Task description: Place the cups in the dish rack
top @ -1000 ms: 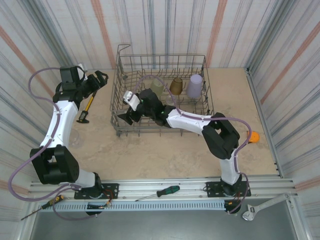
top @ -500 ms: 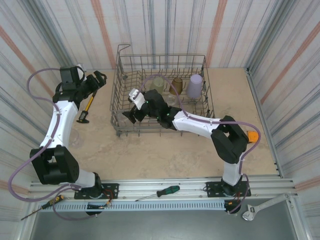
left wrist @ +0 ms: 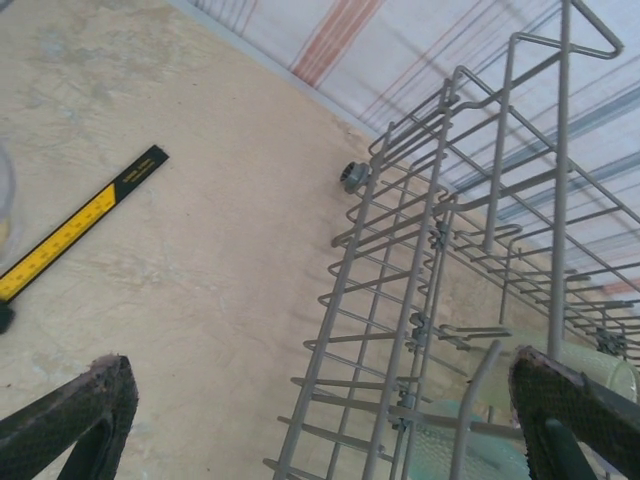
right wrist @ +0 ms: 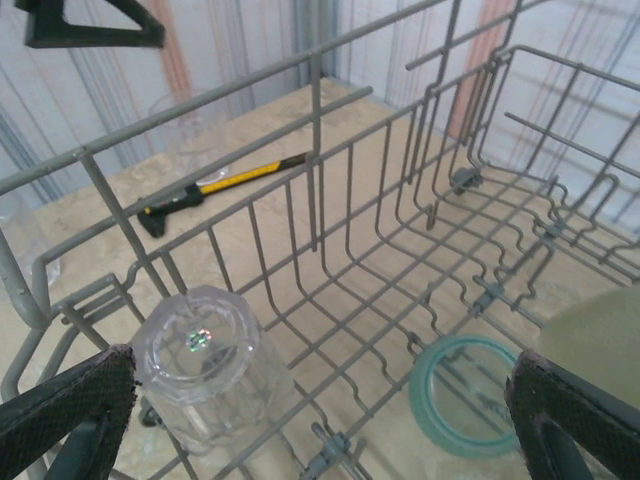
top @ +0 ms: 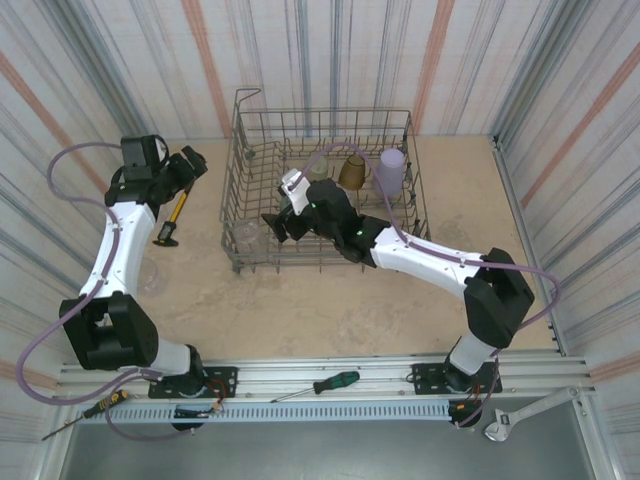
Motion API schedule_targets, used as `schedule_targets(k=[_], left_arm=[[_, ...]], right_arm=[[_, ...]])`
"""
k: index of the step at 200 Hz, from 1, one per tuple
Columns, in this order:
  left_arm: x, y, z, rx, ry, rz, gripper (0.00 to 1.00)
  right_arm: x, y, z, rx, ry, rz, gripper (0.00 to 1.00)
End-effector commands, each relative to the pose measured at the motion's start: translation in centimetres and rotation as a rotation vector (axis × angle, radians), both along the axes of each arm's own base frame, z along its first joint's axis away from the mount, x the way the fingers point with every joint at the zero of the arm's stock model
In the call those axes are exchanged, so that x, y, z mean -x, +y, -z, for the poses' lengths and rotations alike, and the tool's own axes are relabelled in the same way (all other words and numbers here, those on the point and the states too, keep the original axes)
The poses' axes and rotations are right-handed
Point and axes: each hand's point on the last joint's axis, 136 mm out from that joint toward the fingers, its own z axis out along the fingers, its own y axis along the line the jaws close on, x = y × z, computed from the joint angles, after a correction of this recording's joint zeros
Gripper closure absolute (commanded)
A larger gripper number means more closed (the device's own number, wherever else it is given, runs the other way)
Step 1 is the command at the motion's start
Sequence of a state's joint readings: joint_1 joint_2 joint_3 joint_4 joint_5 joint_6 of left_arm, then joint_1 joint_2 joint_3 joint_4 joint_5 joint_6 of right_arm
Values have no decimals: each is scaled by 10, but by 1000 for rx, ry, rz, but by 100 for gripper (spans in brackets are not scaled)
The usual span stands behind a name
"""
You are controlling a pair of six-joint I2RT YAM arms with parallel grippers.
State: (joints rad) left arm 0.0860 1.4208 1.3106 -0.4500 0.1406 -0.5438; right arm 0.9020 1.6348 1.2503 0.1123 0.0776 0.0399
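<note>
Beige tabletop (top: 330, 300) | right gripper (top: 280, 213) wide, backed off clear cup (right wrist: 208, 368) now in dish rack (top: 320, 113) | left gripper (top: 195, 163) wide

I see a yellow-and-black hand tool (top: 172, 222) lying on the left of the beige tabletop (top: 330, 310). Along the near metal rail (top: 560, 370) lie a green-handled screwdriver (top: 322, 385) mid-way, a smaller screwdriver (top: 100, 405) far left and a silver wrench (top: 520, 415) right. Striped walls (top: 100, 60) stand around.

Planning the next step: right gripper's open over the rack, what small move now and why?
Probably lift the right gripper clear of the rack: its jaws are open, a clear cup stands upside down inside, free of them, and a second cup waits outside.
</note>
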Motion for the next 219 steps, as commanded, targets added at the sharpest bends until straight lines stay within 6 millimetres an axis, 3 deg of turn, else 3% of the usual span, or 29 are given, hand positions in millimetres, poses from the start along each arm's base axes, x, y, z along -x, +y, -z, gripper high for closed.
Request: schedule_targets(k=[1, 62, 97, 167, 219], left_arm=[[9, 18, -10, -42, -5, -85, 1], [14, 39, -7, -186, 52, -144, 1], [27, 33, -8, -365, 110, -130, 1], [74, 61, 45, -170, 283, -241, 1], [97, 66, 60, -181, 372, -264, 1]], right_arm=[[10, -16, -7, -14, 52, 54, 1], [7, -42, -10, -30, 189, 230, 1], [16, -52, -19, -41, 218, 242, 1], [25, -89, -19, -15, 248, 321, 1], [33, -98, -14, -27, 288, 338, 1]])
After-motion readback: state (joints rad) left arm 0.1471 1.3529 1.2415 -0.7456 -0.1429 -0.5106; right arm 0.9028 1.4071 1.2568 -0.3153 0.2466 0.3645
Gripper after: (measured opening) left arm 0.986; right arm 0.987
